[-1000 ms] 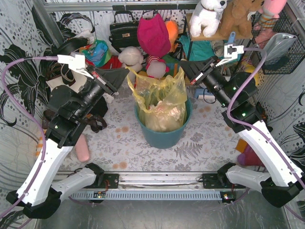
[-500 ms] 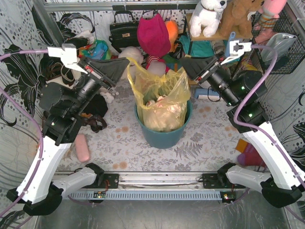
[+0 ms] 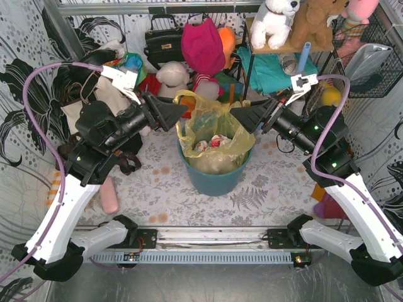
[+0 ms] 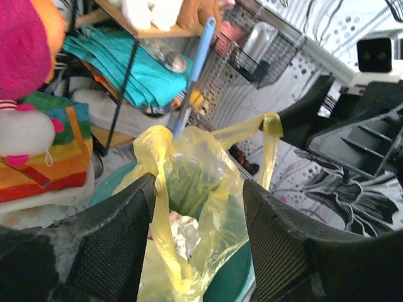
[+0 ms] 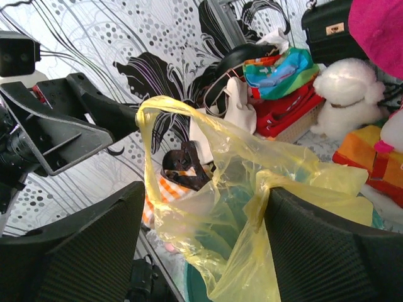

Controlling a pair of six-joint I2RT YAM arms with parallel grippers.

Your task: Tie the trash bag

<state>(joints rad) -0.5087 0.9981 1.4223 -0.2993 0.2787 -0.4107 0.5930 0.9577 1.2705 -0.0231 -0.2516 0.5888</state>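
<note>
The trash bag (image 3: 214, 129), thin yellow plastic with crumpled white paper showing inside, sits slumped in the teal bin (image 3: 214, 179) at the table's middle. My left gripper (image 3: 181, 111) stands open at the bag's left rim. In the left wrist view one handle strip (image 4: 160, 207) hangs against the left finger (image 4: 113, 242) of the left gripper (image 4: 198, 236). The other handle (image 4: 271, 129) stands up beyond. My right gripper (image 3: 238, 116) is open at the bag's right rim. In its view the bag (image 5: 252, 207) drapes over the right finger (image 5: 327, 251) of the right gripper (image 5: 204, 242), unclamped.
Clutter rings the bin: plush toys (image 3: 173, 74), a black handbag (image 3: 162, 41), a magenta cap (image 3: 203, 45), a shelf with teal cloth (image 3: 271, 63), a wire basket (image 3: 371, 60) at the right. A pink object (image 3: 109, 195) lies on the table near the left arm.
Both grippers went from shut to open and moved inward toward the bag. The handles were let go, and the bag sank from its stretched-up shape into the bin.
</note>
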